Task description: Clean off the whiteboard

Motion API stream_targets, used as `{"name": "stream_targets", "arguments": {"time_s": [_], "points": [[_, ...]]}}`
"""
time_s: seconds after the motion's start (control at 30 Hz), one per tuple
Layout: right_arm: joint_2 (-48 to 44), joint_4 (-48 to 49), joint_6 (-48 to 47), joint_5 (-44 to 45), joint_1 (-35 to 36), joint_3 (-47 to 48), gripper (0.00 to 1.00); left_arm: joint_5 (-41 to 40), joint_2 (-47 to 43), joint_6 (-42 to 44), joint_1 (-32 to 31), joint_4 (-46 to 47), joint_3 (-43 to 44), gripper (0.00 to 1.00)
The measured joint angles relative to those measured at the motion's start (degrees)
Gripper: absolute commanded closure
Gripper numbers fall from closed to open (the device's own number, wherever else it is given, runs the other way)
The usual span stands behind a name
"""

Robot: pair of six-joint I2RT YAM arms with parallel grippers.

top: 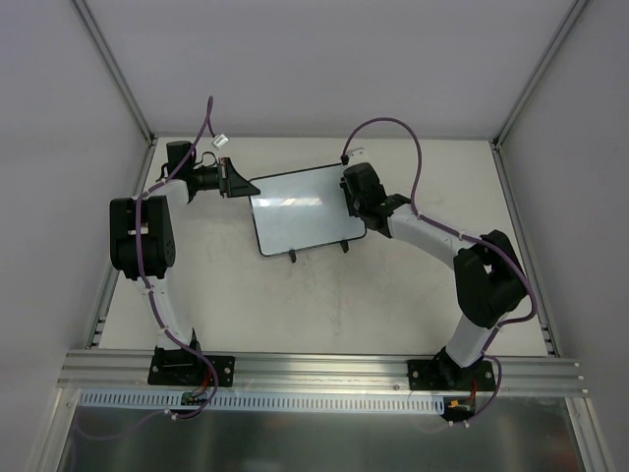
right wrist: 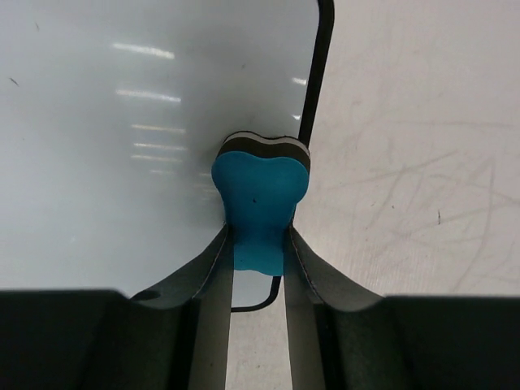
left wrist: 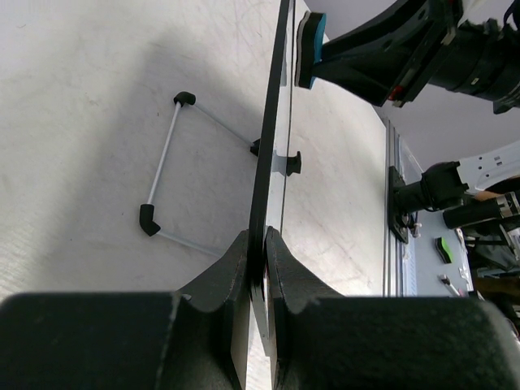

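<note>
Overhead view of a pale table with two robot arms reaching away from its near edge toward a whiteboard that sits between them.

The left gripper is closed as tight as it goes. Its two black fingers pinch the thin black frame at the whiteboard's left end. From this gripper's own camera the board is seen edge-on, running straight away from the fingertips as a narrow dark line. A wire stand with black end caps lies on the table to the left of that line, on the board's back side.

The right gripper is at the board's opposite end. Its jaws are narrowed to a small gap and clamp a blue, bone-shaped eraser by its waist. The eraser's wider end sticks out past the fingertips, and the dark felt layer at its tip faces the board's white surface. That tip sits just inside the black frame, near the board's rounded corner. The left wrist view shows the felt right at the board's face, though whether it presses on or sits a hair off cannot be told.

Ahead of the right gripper the board's surface looks almost wholly white, with streaks of reflected light and a couple of tiny dark specks toward the far left. Two small black feet stick out from the board's near edge onto the table.
</note>
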Motion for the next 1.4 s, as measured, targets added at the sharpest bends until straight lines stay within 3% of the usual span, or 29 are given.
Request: {"name": "stream_targets", "arguments": {"time_s": [0.77, 1.07, 1.4], "points": [[0.7, -1.5, -0.1, -2.8, -0.2, 3.6, 1.0, 0.0, 0.0, 0.3, 0.0, -0.1, 0.0, 1.0], [-9.8, -7.3, 4.8, -3.9, 0.9, -5.0, 1.0, 0.0, 0.0, 0.3, 0.0, -0.1, 0.0, 1.0], [-18.4, -15.0, 13.7, -5.0, 7.1, -22.6, 0.99, 0.5, 0.0, 0.4, 0.0, -0.1, 0.0, 0.99]]}}
